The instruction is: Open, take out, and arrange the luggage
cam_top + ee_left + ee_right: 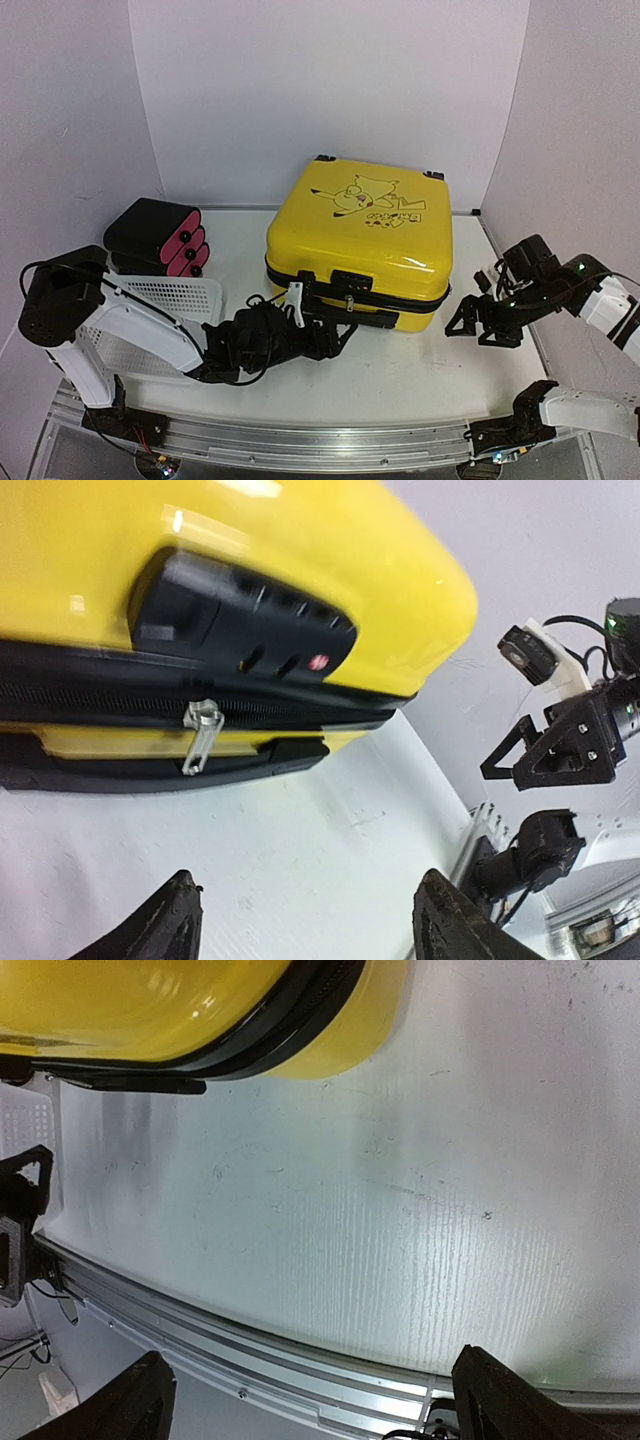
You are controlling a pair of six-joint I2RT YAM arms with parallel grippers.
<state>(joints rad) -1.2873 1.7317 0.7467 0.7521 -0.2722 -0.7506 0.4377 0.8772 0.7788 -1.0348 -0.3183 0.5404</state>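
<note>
Rail [300, 440]: runs along the near table [420, 375] edge, nearest of all, well in front of the luggage [360, 235]

Left gripper [335, 335]: lies low over the table, just in front of the luggage's near face, aimed at it; close to the shell, no contact seen. In wrist view, fingers [165, 920] spread wide, bare table between them, nothing held

Right gripper [468, 322]: off the luggage's near right corner, close but clear of it. Fingers [500, 1400] parted wide, only table and rail between them, nothing held

Luggage: sits flat mid-table, yellow lid up, black cartoon drawing [365, 195] on top. Black zipper band [400, 290] closed along the near face. Zipper pull [200, 735] hangs from the band on that face, just below the black lock [240, 615], straight ahead of the left gripper's open fingers. Black wheels [433, 174] on the luggage's far side

White mesh basket [190, 295]: left of the luggage, about level with its near face, apart from it; partly covered by the left arm

Black case with pink round ends [150, 230]: left of the luggage's far half, beyond the basket, pink ends turned toward the luggage, clear gap between

Beyond the luggage: plain white walls
</note>
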